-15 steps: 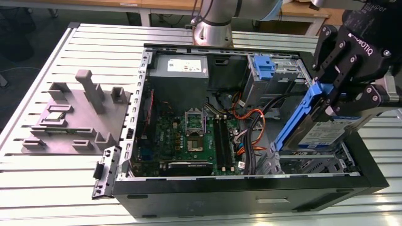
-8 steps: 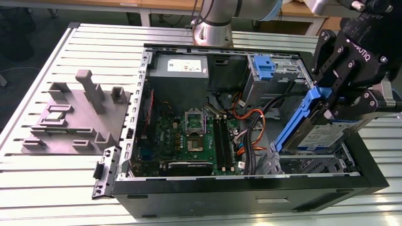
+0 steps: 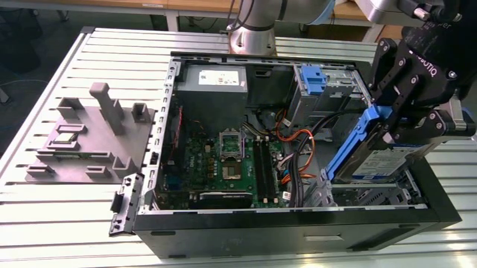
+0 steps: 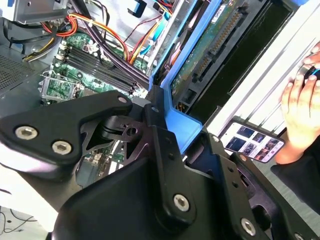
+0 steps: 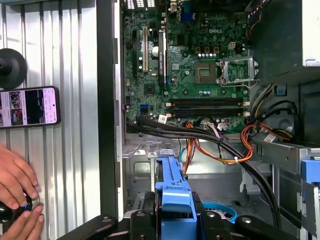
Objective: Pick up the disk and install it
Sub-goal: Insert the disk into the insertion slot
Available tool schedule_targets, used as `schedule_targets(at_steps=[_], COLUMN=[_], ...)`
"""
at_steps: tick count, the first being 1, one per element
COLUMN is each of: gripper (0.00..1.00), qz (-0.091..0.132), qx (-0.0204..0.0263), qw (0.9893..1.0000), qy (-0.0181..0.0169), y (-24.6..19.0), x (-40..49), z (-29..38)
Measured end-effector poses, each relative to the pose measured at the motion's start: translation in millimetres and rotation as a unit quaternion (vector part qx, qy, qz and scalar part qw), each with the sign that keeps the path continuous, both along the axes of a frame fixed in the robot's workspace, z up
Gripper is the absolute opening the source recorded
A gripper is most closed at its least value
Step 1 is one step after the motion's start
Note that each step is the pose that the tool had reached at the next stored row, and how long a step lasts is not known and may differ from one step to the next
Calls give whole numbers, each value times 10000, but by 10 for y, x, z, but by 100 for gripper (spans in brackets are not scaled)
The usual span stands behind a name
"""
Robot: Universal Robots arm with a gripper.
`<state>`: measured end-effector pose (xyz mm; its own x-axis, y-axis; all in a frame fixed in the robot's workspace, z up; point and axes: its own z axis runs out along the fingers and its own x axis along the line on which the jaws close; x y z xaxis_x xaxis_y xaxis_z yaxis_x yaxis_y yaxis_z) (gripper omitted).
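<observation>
— Gripping anything, the gripper [image 3: 395, 133]?

— Yes. Its fingers [image 4: 162, 150] are drawn in narrow and clamp the disk [image 3: 381, 163] by the upper end of its blue carrier bracket.

— How does the arm sit?

— In the exterior view the wrist reaches down from that view's upper right, over the open computer case [image 3: 261, 237].

— And the disk itself?

— It hangs below the fingers, tilted, label facing outward. Its lower end is down at the drive cage [image 3: 372, 195], in the near corner of the case on the exterior view's right, past the motherboard [image 3: 223, 162]. Whether it touches the cage, I cannot tell.
</observation>
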<state>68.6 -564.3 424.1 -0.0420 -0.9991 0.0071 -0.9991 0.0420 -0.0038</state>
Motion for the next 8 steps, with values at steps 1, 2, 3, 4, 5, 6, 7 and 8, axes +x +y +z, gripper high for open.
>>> schedule_targets(at_steps=[1, 2, 3, 4, 5, 6, 7, 8], gripper=[37, 37, 37, 38, 38, 38, 44, 44], qz=[0, 0, 0, 0, 0, 0, 0, 1], qx=[1, 1, 1, 0, 1, 1, 4, 2], qw=[10000, 10000, 10000, 10000, 10000, 10000, 10000, 10000], qy=[0, 0, 0, 0, 0, 0, -3, -5], y=[0, 0, 0, 0, 0, 0, 0, 0], x=[0, 0, 0, 0, 0, 0, 0, 1], z=[-1, -2, -2, -2, -2, -3, -8, -15])
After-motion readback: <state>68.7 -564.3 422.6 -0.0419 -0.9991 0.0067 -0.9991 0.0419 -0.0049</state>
